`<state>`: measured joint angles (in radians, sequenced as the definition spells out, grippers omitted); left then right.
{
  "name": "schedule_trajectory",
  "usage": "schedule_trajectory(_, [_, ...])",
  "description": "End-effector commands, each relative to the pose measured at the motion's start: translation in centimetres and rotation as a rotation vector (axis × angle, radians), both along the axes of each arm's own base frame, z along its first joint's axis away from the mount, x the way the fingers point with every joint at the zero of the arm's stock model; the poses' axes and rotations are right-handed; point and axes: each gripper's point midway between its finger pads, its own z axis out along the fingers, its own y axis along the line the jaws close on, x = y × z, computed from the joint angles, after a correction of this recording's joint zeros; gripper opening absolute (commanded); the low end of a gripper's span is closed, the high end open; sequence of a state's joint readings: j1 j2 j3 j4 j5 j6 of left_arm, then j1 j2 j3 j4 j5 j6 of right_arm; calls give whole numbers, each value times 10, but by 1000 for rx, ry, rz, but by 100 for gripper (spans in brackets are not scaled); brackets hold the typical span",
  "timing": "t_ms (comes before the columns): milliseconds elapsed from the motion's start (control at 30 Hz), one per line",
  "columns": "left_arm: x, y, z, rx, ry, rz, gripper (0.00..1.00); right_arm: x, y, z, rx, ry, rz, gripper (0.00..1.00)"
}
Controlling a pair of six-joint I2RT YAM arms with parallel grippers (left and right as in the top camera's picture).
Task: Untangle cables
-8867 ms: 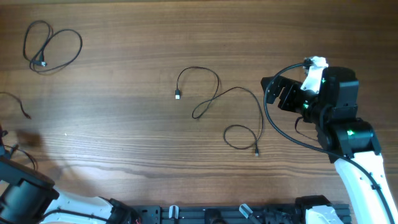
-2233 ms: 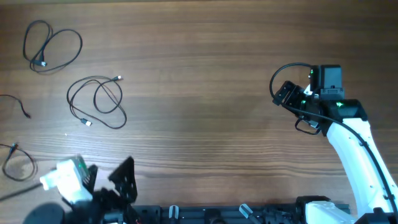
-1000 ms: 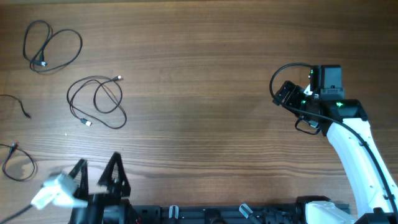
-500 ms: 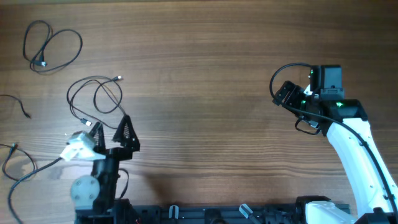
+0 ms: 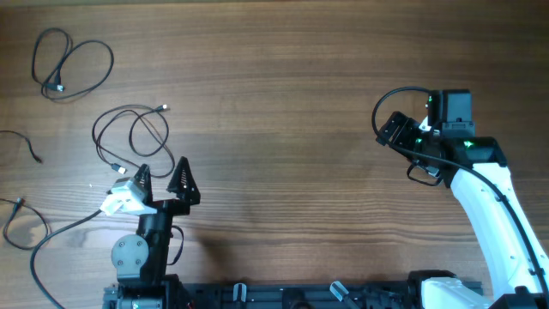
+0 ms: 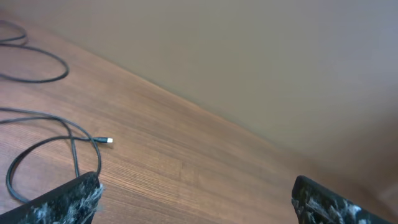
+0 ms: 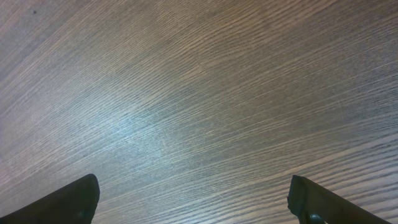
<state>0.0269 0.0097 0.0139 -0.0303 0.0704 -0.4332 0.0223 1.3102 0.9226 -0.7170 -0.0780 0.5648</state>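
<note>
Several black cables lie at the table's left. A looped one (image 5: 73,64) is at the far left corner. A coiled one (image 5: 133,142) with a white-tipped plug lies below it, and it also shows in the left wrist view (image 6: 62,140). My left gripper (image 5: 163,174) is open and empty, just below and right of this coil, not touching it; its jaws stand wide apart in the left wrist view (image 6: 193,202). My right gripper (image 5: 390,129) is open and empty over bare wood at the right, with only wood grain between its fingertips (image 7: 193,199).
A short cable end (image 5: 26,146) and a small loop (image 5: 21,223) lie at the left edge. The left arm's own lead (image 5: 60,236) trails beside its base. A pale wall (image 6: 249,56) rises behind the table's far edge.
My left arm has swung right from the left edge to just below the coiled cable, jaws open. The right arm has moved lower. The cable that lay mid-table now lies coiled at the left.
</note>
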Motion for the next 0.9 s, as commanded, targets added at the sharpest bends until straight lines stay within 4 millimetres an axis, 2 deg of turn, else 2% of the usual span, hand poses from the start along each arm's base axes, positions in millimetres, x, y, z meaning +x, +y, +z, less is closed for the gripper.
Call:
schedule_trajectory(0, [-3, -26, -5, 214, -12, -161, 100, 0, 0, -3, 13, 11, -13, 100])
schedule_trajectory(67, [-5, -35, -8, 286, -16, -213, 100, 0, 0, -3, 13, 11, -13, 100])
schedule_trajectory(233, [-4, -35, -12, 419, -20, -224, 100, 0, 0, -3, 13, 11, -13, 100])
schedule_trajectory(433, [-3, -34, -16, 409, 0, -223, 100, 0, 0, -3, 13, 11, -13, 100])
schedule_trajectory(533, [-1, -26, -20, 411, 24, -179, 100, 0, 0, -3, 13, 11, -13, 100])
schedule_trajectory(867, [-1, -27, -20, 411, 25, -180, 100, 0, 0, -3, 13, 10, -13, 100])
